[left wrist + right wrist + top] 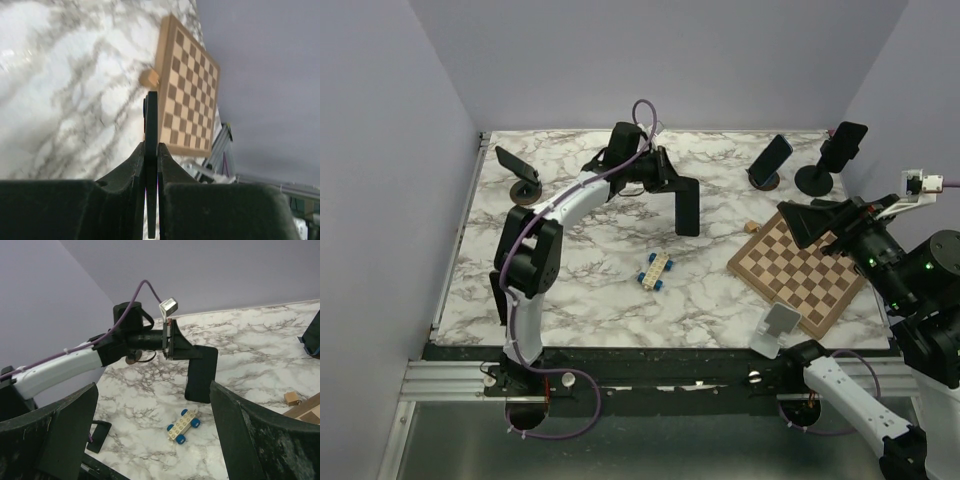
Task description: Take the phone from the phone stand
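Marble table (590,290), lilac walls (670,60) | left gripper (151,150) clamps phone (688,212) (hanging upright) | right gripper (152,405) spread wide

White grey-veined marble-pattern surface (600,300): smooth, slight sheen. Square chequered wooden board (800,272): matt, pale wood edge. Small white-and-blue brick toy car (657,271): glossy plastic. Black rectangular phone (687,208): smooth, dull finish. Silver grooved rail (445,380): bare metal.

No writing, label, brand or number can be read in any view. The phone (687,208) shows only a plain dark face. The chessboard (800,272) on the tabletop (590,290) bears nothing but its squares.
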`<state>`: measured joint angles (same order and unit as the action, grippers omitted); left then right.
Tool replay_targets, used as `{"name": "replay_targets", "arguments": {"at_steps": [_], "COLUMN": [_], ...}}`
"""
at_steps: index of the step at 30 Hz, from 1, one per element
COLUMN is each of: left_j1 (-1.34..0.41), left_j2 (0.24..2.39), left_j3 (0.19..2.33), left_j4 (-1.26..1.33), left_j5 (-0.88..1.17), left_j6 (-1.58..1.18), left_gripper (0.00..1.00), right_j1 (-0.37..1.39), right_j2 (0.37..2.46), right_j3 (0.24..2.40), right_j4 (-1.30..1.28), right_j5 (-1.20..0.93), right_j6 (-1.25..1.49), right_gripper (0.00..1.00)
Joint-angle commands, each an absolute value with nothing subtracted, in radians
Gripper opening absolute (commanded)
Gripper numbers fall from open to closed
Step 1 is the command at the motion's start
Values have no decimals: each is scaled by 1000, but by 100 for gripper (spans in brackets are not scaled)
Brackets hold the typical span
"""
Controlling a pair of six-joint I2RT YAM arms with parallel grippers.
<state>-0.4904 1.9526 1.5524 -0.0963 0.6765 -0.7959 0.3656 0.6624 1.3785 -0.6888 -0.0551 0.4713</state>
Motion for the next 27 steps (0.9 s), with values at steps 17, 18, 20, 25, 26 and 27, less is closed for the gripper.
{"name": "replay_targets", "arguments": {"at_steps": [17, 18, 20, 25, 26, 27], "left_j1": [-399, -399, -399, -399, -399, -399], "left_j2": [2486, 2496, 2503, 2433, 2430, 2435], "left_j3": [2271, 2279, 2276, 2134, 2138, 2164], "left_j4": [-525, -538, -541, -397, -410, -452], "left_j5": [698, 702, 716, 767, 758, 736], "left_j6": [-803, -796, -792, -811, -801, -789], "left_gripper": [0, 0, 0, 0, 0, 0], "right_j1": [368, 368, 368, 368, 368, 368], "right_j2": [645, 650, 652, 707, 726, 752], "right_j3": [1345, 1345, 1340, 1313, 1311, 1302], "right_j4": [-666, -665, -655, -696, -714, -724], "right_j5": [-54, -59, -71, -14, -7, -3], "right_j6": [450, 451, 457, 502, 509, 516], "right_gripper": [100, 100, 100, 100, 100, 100]}}
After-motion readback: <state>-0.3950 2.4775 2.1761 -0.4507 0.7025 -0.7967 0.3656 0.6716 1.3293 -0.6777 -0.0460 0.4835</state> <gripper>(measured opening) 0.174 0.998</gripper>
